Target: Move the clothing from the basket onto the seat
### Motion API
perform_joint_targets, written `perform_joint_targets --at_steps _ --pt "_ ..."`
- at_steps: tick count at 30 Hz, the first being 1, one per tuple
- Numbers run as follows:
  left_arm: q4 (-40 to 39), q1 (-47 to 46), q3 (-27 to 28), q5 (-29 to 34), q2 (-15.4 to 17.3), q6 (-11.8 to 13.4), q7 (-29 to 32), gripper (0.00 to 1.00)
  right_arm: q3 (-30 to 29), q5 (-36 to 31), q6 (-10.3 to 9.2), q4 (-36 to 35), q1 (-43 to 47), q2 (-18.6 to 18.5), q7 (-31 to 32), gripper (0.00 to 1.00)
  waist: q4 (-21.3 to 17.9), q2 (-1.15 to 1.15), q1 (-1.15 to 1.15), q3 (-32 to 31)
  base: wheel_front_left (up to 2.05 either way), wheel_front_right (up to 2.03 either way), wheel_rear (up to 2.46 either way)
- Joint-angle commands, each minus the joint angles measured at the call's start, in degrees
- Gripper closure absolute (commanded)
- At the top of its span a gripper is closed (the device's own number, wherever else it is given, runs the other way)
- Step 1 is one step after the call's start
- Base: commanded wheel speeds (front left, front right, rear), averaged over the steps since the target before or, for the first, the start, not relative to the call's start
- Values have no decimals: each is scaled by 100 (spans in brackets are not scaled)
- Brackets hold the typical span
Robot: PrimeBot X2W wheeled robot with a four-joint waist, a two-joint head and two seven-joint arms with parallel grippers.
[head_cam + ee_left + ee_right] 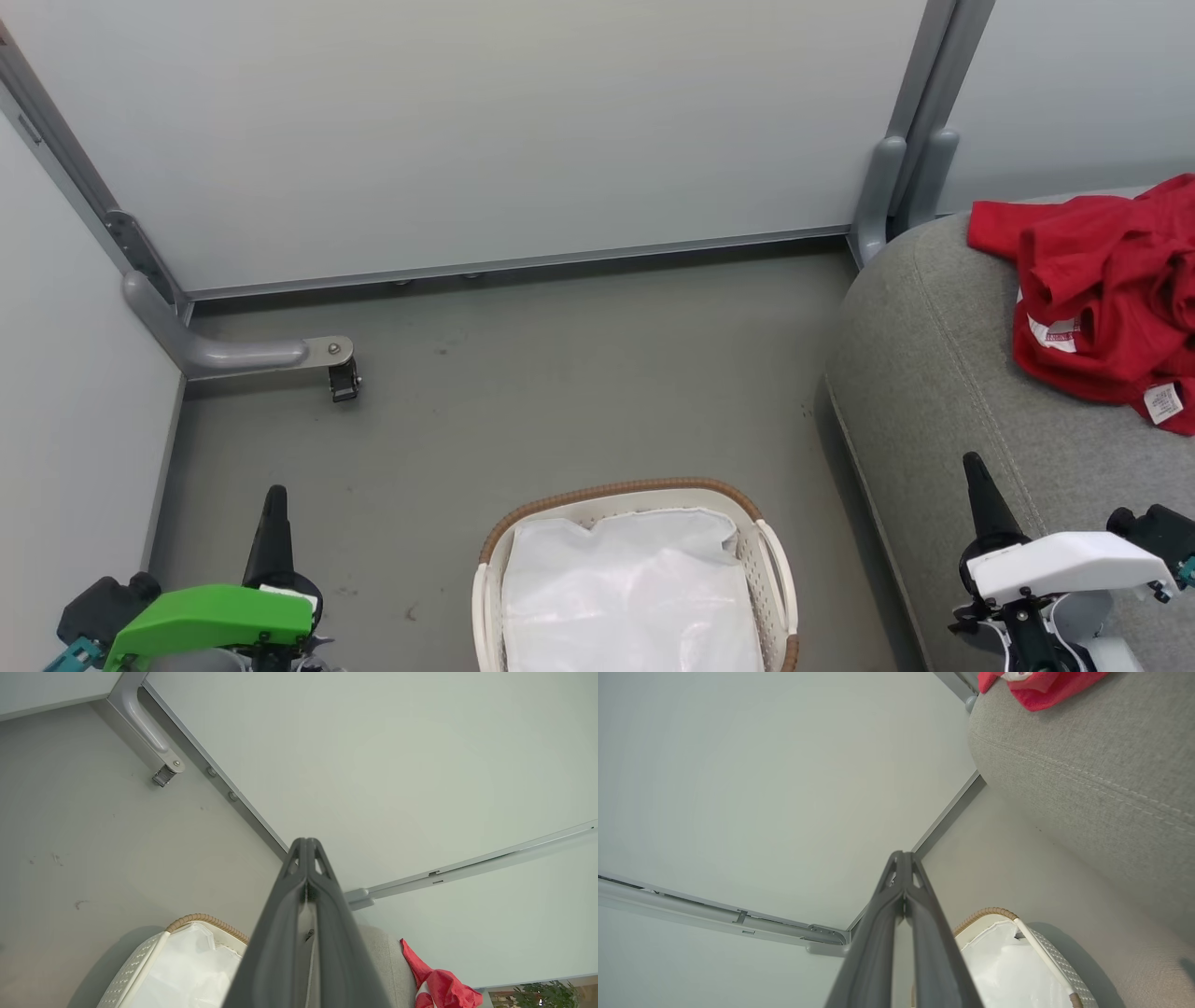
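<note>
Right now, both arms sit low on either side of the basket (616, 493). The left gripper (275, 499) is to its left above the floor (560, 373), and the right gripper (973, 467) is to its right above the seat (934, 373). On each, the jaws are pressed together with nothing between them, and both wrist views show the same.

The clothing (1111, 280), a crumpled red heap with white tags, lies on the seat to the right of the basket and beyond it, well apart from the rim. Inside the basket you can see a white sheet (635, 588) spread across, with no red showing. You cannot tell what lies under it.

I judge the move close to finished, so the step in hand is a check. If you probe, part the jaws of 1 gripper first and come straight down inside the rim. Pinch a corner of the sheet lightly and lift just enough to look. The sheet is not yours to carry. The basket looks light and may slide on the floor, so avoid dragging sideways.

The floor is smooth grey with a few scuffs. Pale partition panels (467, 121) in grey metal frames stand beyond the basket and to its left, and a frame foot (341, 373) juts out beyond it on the left. The seat's rounded, stitched edge stands near the basket's right side, so keep swings compact.
</note>
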Motion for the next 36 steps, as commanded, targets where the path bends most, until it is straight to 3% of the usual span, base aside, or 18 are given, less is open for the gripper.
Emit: perform_joint_targets --at_steps 1,36 --pt "-84 -166 48 -170 23 -30 39 100 -36 175 -2 -77 -111 -39 45 100 -5 5 0 0 0 0 0" --pt "-200 -322 281 -1845 29 -40 536 100 -194 2048 -3 -119 -189 -52 532 100 -129 9 0 10 0 0 0"
